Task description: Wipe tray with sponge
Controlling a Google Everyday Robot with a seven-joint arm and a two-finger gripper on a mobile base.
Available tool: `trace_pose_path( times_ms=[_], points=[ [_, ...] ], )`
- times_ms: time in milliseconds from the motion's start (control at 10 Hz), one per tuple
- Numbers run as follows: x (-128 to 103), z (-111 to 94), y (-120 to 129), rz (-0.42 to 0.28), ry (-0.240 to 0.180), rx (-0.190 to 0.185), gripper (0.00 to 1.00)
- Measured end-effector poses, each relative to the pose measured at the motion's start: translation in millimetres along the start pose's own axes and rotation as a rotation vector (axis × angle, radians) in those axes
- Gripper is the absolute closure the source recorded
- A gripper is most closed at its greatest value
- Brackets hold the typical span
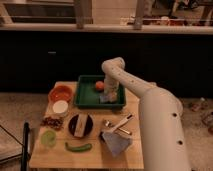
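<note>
The dark green tray [85, 100] lies at the back of the wooden table [95, 157]. My gripper [110, 94] points down into the tray's right half, with the white arm [155, 115] arching in from the lower right. The pale bluish-grey sponge [105, 98] is at the gripper's tip, pressed on the tray floor, and it moves along with the gripper. A small orange ball [99, 85] lies in the tray just left of the gripper.
On the table there are an orange bowl [61, 92], a white bowl [60, 106], a round black plate [80, 125], a green cup [48, 137], a green vegetable [78, 147], utensils [120, 125] and a folded grey-blue cloth [117, 142].
</note>
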Motion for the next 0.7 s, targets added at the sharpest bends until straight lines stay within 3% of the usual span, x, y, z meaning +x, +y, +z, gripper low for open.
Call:
trace_pose_path(
  times_ms=[200,400,700],
  points=[
    [15.2,-5.7,-3.9,0.039,0.009,0.013,0.94],
    [15.6,-9.1,-20.4,0.07,0.028,0.047,0.94],
    [-13.7,-1.7,-47.9,0.067,0.036,0.072,0.94]
  ],
)
